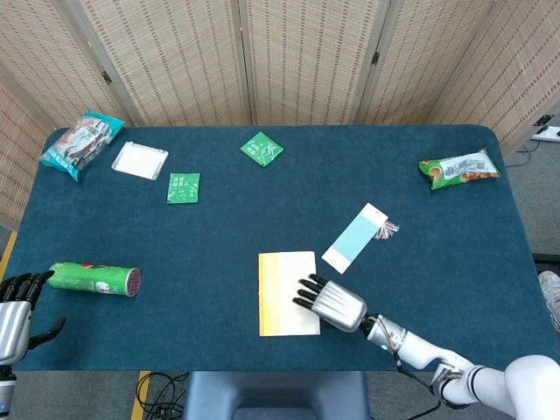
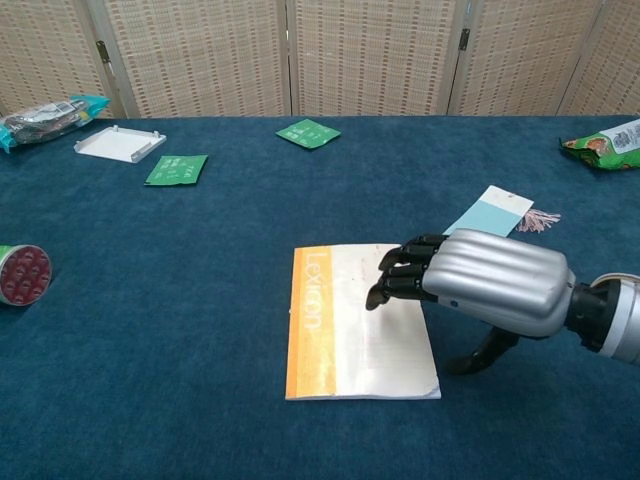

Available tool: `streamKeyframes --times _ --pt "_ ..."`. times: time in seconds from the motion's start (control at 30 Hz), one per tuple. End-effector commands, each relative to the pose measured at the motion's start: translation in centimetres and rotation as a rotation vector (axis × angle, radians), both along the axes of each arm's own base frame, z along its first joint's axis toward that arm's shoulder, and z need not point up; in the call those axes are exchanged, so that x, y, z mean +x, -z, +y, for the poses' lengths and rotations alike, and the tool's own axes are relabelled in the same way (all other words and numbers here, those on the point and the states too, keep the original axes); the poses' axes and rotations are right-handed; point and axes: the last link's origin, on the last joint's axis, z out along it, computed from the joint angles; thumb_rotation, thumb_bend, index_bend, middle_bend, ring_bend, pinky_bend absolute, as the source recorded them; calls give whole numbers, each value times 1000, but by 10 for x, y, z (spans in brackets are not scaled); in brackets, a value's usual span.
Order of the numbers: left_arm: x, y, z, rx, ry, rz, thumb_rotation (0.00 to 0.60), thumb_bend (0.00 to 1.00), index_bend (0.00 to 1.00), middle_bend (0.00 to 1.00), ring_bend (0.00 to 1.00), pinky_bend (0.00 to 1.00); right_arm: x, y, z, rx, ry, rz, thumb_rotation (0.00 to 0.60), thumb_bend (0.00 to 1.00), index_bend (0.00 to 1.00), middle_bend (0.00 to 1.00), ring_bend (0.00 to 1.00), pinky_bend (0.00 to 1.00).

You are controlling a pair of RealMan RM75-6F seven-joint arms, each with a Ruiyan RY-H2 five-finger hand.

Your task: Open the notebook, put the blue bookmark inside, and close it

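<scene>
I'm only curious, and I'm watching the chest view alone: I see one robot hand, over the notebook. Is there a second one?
Observer: Yes. The head view shows the left robot hand at the near left corner of the table, fingers apart, holding nothing.
Visitor: And the red disc at my left edge?
Observer: That is the end of a green can lying on its side, just right of that hand.
Visitor: The bag at my right edge is cut off. What is it?
Observer: The head view shows it whole: a green snack bag lying flat near the table's right edge.
</scene>
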Motion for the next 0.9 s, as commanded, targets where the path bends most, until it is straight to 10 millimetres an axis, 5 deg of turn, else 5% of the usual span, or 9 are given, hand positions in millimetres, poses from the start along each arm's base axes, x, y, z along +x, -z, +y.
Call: streamKeyframes --times 0.03,0.63,0.9 --pt "0 0 0 -1 0 -1 600 253 193 259 180 181 0 3 -1 6 -3 4 600 0 280 312 165 228" --pt "-3 1 -1 -4 -9 -9 600 253 193 257 180 181 3 10 -5 11 -24 14 600 33 319 320 165 228" --pt "-2 0 -1 -3 -7 -15 600 253 193 255 180 181 5 12 -5 18 -42 14 600 151 360 343 167 228"
